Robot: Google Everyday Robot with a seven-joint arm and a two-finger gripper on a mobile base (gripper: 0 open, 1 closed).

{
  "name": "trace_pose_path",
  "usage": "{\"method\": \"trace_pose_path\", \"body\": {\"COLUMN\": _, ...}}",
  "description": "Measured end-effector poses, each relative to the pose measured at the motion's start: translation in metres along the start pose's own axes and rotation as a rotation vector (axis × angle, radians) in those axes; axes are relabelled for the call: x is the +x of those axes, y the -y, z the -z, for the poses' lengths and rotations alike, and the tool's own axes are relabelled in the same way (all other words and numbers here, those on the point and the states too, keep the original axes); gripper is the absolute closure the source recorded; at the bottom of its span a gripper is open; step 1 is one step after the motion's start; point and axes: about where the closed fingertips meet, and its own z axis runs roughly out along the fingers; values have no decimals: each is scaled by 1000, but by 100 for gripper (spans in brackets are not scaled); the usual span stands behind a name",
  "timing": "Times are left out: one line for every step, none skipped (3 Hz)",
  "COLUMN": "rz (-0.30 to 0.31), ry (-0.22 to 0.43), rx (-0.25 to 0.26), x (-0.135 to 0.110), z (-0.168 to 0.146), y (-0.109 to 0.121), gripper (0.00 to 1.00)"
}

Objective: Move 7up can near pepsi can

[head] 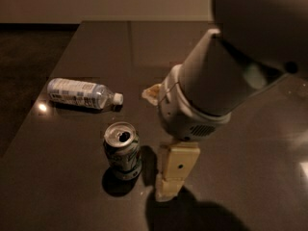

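One 7up can (pixel 122 151) and one water bottle (pixel 84 93) are on the dark table (pixel 57 196).
The can stands near the front. The gripper (pixel 161 138) hangs just beside it on the right, its two fingers (pixel 176 170) wide apart.

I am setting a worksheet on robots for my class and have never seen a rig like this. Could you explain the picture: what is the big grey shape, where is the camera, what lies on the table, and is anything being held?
There is one picture, from a single camera that looks down on a dark table. Where the camera is mounted is not on record. The big grey shape is the robot's arm, coming in from the upper right. At its end is the gripper, the pale yellowish part, which hangs above the table just right of the 7up can.

The 7up can stands upright with its top opened. Behind it, to the left, a clear water bottle lies on its side.

Nothing is seen held, and the gripper looks to be beside the can, not around it. The pepsi can is not visible, and the arm blocks part of the table.
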Motion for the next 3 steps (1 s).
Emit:
{"method": "trace_pose_path", "body": {"rz": 14, "ry": 23, "rx": -38, "x": -16, "z": -22, "y": -2, "gripper": 0}}
{"method": "trace_pose_path", "body": {"rz": 12, "ry": 43, "rx": -69, "x": -24, "z": -37, "y": 0, "gripper": 0}}
{"method": "trace_pose_path", "body": {"rz": 5, "ry": 60, "rx": -92, "x": -29, "z": -47, "y": 4, "gripper": 0}}
